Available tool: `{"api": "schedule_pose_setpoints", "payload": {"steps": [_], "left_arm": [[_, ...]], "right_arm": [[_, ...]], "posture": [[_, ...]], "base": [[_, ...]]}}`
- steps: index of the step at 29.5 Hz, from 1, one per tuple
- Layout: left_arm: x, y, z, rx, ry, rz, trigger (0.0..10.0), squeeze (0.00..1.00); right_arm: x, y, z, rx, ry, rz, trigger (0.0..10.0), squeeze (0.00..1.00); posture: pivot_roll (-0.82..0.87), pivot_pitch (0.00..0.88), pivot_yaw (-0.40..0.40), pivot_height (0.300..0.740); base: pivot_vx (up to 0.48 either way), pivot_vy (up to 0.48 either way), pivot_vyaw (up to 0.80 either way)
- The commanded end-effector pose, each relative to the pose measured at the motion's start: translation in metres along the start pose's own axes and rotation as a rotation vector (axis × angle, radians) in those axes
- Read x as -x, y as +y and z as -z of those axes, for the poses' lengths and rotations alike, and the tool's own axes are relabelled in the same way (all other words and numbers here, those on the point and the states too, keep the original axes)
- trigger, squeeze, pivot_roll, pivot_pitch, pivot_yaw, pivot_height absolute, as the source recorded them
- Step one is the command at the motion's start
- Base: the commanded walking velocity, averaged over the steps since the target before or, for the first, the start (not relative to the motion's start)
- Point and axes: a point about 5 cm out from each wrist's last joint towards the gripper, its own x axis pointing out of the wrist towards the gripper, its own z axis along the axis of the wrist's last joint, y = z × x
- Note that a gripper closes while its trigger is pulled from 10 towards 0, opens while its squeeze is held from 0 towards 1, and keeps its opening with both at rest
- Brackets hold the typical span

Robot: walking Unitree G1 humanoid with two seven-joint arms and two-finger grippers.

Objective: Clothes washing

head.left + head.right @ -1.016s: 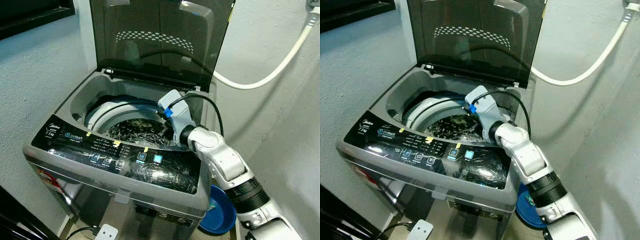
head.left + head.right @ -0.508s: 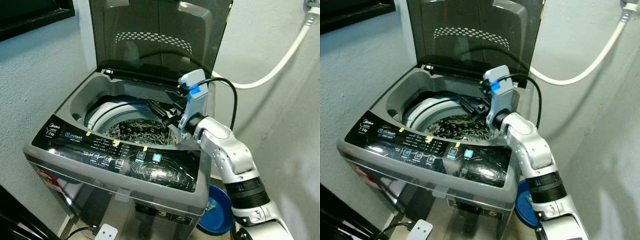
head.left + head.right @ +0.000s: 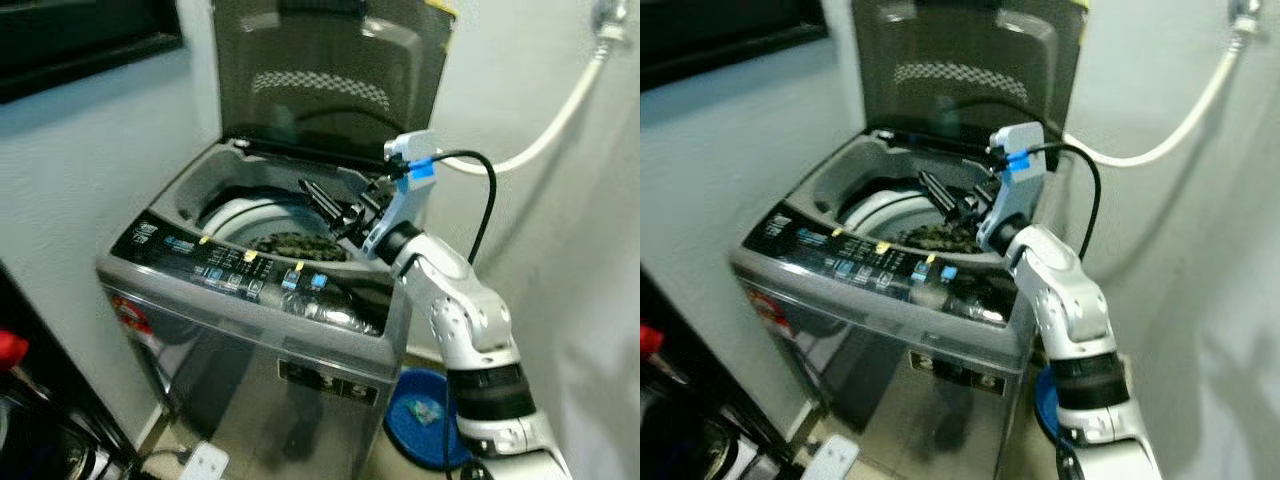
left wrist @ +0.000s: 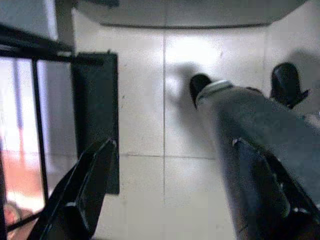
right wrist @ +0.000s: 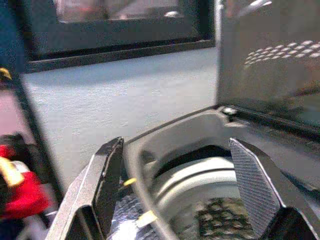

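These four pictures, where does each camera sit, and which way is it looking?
Left eye view: on the head, looking down at the open washing machine; right gripper over the drum.
Right eye view: the head's other eye, same scene, patterned laundry inside.
Left wrist view: on the hanging left arm, facing the tiled floor past the left gripper, open.
Right wrist view: along open fingers into the drum.
Both eyes and the right wrist share the raised lid.

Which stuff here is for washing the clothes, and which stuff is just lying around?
For the washing:
washing machine, lid up
dark patterned clothes in its drum
right pincer, open above the drum
white hose on the wall

Just lying around:
blue basin on the floor
red thing, too blurred to name
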Motion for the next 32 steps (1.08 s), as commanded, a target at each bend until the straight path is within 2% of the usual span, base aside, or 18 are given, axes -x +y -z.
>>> {"api": "schedule_pose_setpoints", "payload": {"steps": [1,3,16,24,32], "left_arm": [[0.002,-0.009,0.022,-0.018,0.091,0.038,10.0,0.00],[0.002,-0.010,0.022,-0.019,0.091,0.039,10.0,0.00],[0.003,-0.012,0.024,-0.018,0.091,0.043,10.0,0.00],[0.003,-0.013,0.026,-0.019,0.097,0.044,10.0,0.00],[0.002,-0.013,0.023,-0.022,0.091,0.046,10.0,0.00]], "right_arm": [[0.003,-0.003,-0.002,-0.005,-0.018,0.007,10.0,0.00],[0.003,-0.002,-0.002,-0.004,-0.023,0.001,10.0,0.00],[0.011,0.001,0.008,-0.007,-0.005,-0.026,10.0,0.00],[0.021,0.004,0.031,-0.042,0.034,-0.015,10.0,0.00],[0.024,0.007,0.030,-0.070,0.006,-0.035,10.0,0.00]], "posture": [[0.05,0.017,-0.032,0.740],[0.05,0.017,-0.032,0.740],[0.05,0.020,-0.038,0.740],[0.04,0.026,-0.032,0.740],[0.04,0.025,-0.026,0.740]], "base": [[-0.326,0.000,0.00],[-0.326,0.000,0.00],[0.000,0.000,0.80],[0.000,0.000,0.80],[0.000,0.000,0.79]]}}
